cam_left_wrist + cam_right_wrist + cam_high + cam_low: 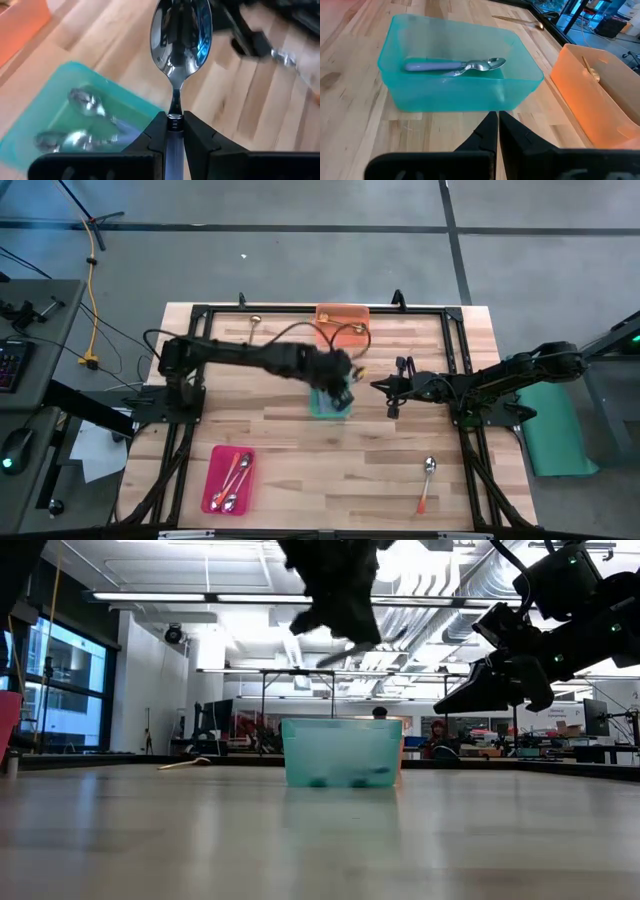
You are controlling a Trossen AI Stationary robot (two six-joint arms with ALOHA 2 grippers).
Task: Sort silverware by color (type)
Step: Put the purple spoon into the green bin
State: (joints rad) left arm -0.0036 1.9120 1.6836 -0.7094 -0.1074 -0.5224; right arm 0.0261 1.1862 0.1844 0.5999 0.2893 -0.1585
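Note:
My left gripper (173, 131) (338, 377) hovers over the green tray (328, 404) (342, 752), shut on a spoon with a purple-blue handle; its shiny bowl (181, 40) juts out past the fingertips. Two purple-handled spoons (452, 65) lie flat on the green tray's floor. My right gripper (497, 125) (390, 387) is shut and holds nothing, hanging just right of the green tray. An orange-handled spoon (427, 480) lies on the table near the front right. A gold spoon (255, 323) lies near the far edge. Another gold spoon (590, 70) rests in the orange tray (343, 323). My left gripper pinches the spoon between its two fingers at the front end of the purple-blue handle (173, 142), just behind the metal neck. The handle runs back along the fingers. The spoon is lifted clear, above the green tray, with its bowl (340, 658) sticking out forward.
A red tray (228, 480) with several spoons sits at the near left. Black frame rails (300, 310) run around the table's edges. Bare wood lies between the green tray and the near edge. People show in the room beyond the table in the low view.

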